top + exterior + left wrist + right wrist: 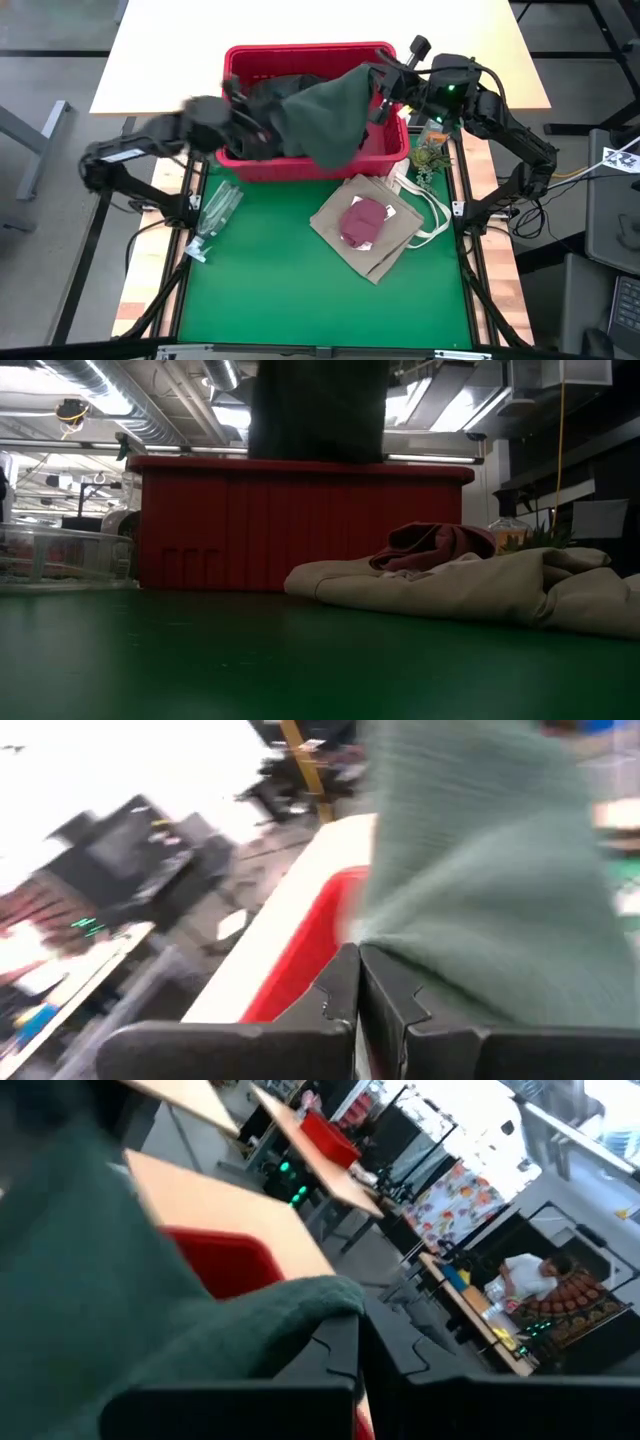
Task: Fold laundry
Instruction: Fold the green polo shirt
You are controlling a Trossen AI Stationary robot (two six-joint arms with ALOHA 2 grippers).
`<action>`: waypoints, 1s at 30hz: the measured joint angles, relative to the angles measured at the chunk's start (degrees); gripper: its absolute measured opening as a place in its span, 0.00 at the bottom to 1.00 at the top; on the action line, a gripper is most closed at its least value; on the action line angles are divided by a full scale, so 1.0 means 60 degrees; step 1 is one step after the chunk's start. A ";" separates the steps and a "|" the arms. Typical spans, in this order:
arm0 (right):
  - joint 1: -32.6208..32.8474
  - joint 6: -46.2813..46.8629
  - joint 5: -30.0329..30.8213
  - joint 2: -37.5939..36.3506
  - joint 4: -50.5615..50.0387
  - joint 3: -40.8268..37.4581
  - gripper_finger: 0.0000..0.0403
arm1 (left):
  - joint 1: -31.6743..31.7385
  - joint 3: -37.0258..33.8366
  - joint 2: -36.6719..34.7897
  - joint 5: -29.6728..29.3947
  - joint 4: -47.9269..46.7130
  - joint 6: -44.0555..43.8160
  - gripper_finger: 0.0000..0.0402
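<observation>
One camera is looking straight down on the whole desk (320,300). Another is sitting at desk level, facing the basket (300,525) from nearby. Both wrist cameras are peering closely past their arms at the basket's rim and the shirt (330,120).

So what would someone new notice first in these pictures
The olive-green shirt hangs stretched above the red basket at the table's far edge, pinched by the left pincer and the right pincer. On the green mat nearer the front, a maroon piece lies on a tan top.
</observation>
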 joint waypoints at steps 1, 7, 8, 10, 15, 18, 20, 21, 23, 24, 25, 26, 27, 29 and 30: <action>0.0111 0.0095 0.0012 0.0000 -0.0173 0.0000 0.00 | 0.0061 0.0000 -0.0253 -0.0229 0.0006 0.0014 0.00; 0.1036 0.0215 -0.0004 -0.0062 -0.1134 0.0000 0.00 | 0.0610 0.0004 -0.1359 -0.0658 0.0003 0.0053 0.00; 0.1256 0.0221 -0.0004 -0.0065 -0.1222 0.0000 0.00 | 0.0728 0.0004 -0.1482 -0.0656 -0.0001 0.0053 0.00; 0.1712 0.0333 -0.0008 -0.0066 -0.1423 0.0000 0.00 | 0.0941 0.0004 -0.1657 -0.0651 -0.0004 0.0053 0.00; 0.2684 0.1134 -0.0592 -0.0066 -0.2111 0.0000 0.00 | 0.1396 0.0015 -0.1761 0.0069 -0.0465 0.0024 0.00; 0.3119 0.1785 -0.1131 -0.0065 -0.2782 0.0000 0.00 | 0.1580 0.0015 -0.1690 0.0332 -0.1246 -0.0127 0.00; 0.3310 0.2182 -0.1265 -0.0062 -0.3121 0.0000 0.00 | 0.1661 0.0015 -0.1560 0.0482 -0.1733 -0.0395 0.00; 0.3372 0.2266 -0.1270 -0.0054 -0.3228 -0.0003 0.00 | 0.1698 0.0015 -0.1463 0.0533 -0.1929 -0.0537 0.00; 0.3408 0.2414 -0.1272 0.0010 -0.3294 -0.0019 0.00 | 0.1732 0.0015 -0.1217 0.0621 -0.2077 -0.0762 0.00; 0.3385 0.2463 -0.1271 0.0035 -0.3363 -0.0032 0.00 | 0.1735 0.0015 -0.1103 0.0632 -0.2074 -0.0861 0.00; 0.3385 0.2477 -0.1269 0.0106 -0.3435 -0.0040 0.00 | 0.1732 0.0015 -0.0998 0.0637 -0.2068 -0.0909 0.00; 0.3384 0.2481 -0.1268 0.0189 -0.3432 -0.0040 0.00 | 0.1732 0.0015 -0.0901 0.0633 -0.2045 -0.0915 0.01; 0.3378 0.2488 -0.1265 0.0236 -0.3419 -0.0040 0.00 | 0.1732 0.0015 -0.0816 0.0630 -0.2019 -0.0922 0.02; 0.3378 0.2480 -0.1265 0.0318 -0.3530 -0.0047 0.00 | 0.1732 0.0015 -0.0593 0.0629 -0.2004 -0.0975 0.06; 0.3378 0.2460 -0.1265 0.0392 -0.3494 -0.0042 0.00 | 0.1732 0.0015 -0.0486 0.0626 -0.2001 -0.1019 0.08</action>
